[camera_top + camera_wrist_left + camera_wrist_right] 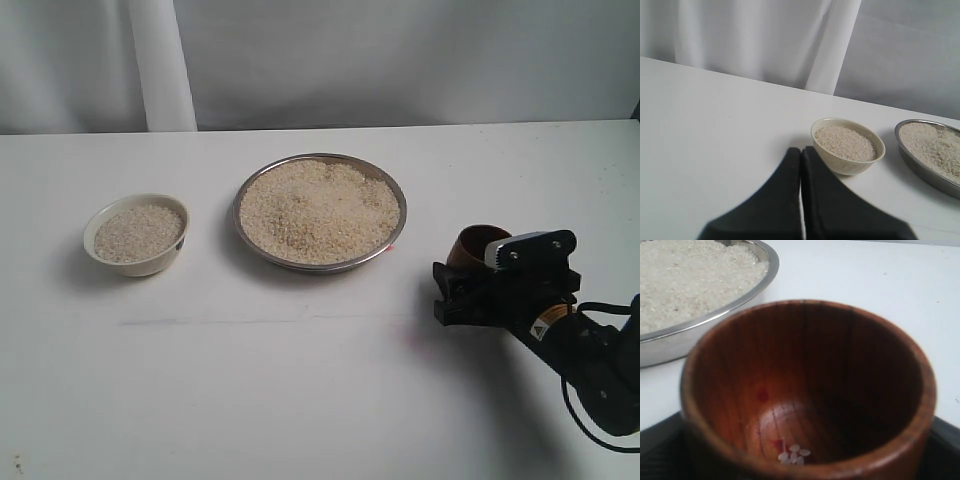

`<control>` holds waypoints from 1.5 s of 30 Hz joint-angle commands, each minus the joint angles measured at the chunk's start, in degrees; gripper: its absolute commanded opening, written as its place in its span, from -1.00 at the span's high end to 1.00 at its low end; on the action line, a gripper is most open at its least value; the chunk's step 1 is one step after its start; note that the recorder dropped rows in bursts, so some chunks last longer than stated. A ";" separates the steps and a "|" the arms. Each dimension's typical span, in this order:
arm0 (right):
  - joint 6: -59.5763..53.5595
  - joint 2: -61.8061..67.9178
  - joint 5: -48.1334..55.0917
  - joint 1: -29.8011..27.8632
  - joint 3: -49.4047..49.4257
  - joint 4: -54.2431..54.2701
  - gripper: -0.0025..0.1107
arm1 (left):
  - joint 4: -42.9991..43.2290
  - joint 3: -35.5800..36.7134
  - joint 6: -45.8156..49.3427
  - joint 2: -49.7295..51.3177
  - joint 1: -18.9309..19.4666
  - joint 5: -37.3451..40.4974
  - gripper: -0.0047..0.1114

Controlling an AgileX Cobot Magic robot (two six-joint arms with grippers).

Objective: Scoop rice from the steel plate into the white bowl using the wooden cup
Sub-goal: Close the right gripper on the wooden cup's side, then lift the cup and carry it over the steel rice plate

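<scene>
The wooden cup [476,245] is sitting between the right fingers [660,450], which are closing against its sides and gripping it, with the right gripper [462,290] reaching in from the right edge of the exterior view. The cup is showing its dark inside with only a few grains lying at the bottom (the right wrist view makes these clear). Whether it is resting on the white surface [300,380] or being held just above it cannot be told. It is standing near the steel plate [330,267], off the plate's right side and apart from its rim. The rice [320,210] is lying heaped across the plate. Further left, well apart from the cup, the white bowl [140,267] is holding more grains. The left gripper [801,160] is hanging well away from the bowl, its two dark fingers pressing together with nothing between them.
</scene>
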 commanded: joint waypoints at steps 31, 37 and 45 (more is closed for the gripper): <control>-16.33 -24.75 63.73 4.40 -25.57 -1.95 0.91 | -0.27 0.11 -0.12 0.01 -0.26 -0.20 0.92; -18.42 -23.36 89.45 7.70 -45.99 -6.76 0.91 | -0.27 0.11 -0.12 0.01 -0.26 -0.20 0.92; -21.56 -13.45 119.07 14.01 -70.76 -22.99 0.96 | -0.27 0.11 -0.12 0.01 -0.26 -0.20 0.92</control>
